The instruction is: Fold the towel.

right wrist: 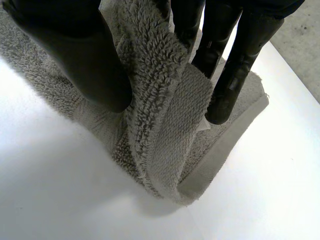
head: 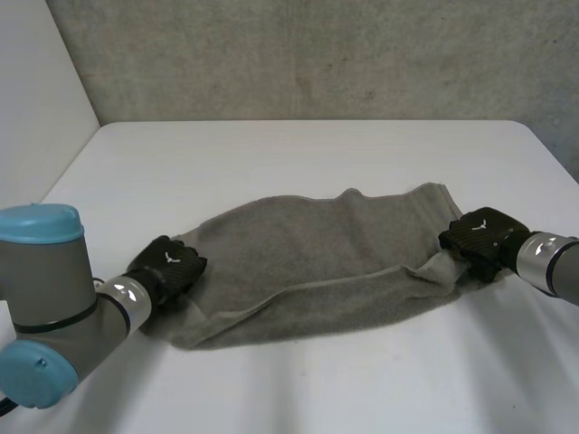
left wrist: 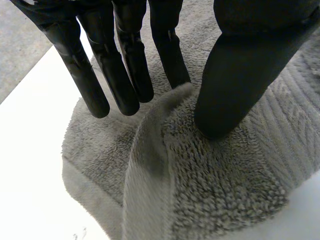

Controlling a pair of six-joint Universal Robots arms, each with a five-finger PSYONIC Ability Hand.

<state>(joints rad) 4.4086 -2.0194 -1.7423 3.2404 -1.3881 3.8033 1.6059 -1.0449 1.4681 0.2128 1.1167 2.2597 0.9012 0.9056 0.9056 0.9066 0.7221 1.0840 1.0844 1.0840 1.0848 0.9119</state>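
Table: a white flat-topped table spreads across the head view.
Towel: a grey, rumpled terry-cloth towel lies on the near half of the table, about midway between its side edges.
Towel axis: its long axis runs across the table from the robot's left to its right. The right end sits a little farther from the robot than the left end.
Towel surface: a crease line follows the length, close to the near long edge. The far edge humps up slightly near the middle.
Left arm: the grey arm with a light-blue cap reaches in from the near left corner.
Right arm: the grey arm comes in from the right edge.
Left hand: the black left hand is on the towel's left short end. Its fingers stand on one side of a raised ridge of cloth and its thumb presses on the other, so the ridge is nipped between them.
Right hand: the black right hand is at the towel's right short end. A lifted fold of cloth is held between its thumb and its fingers.
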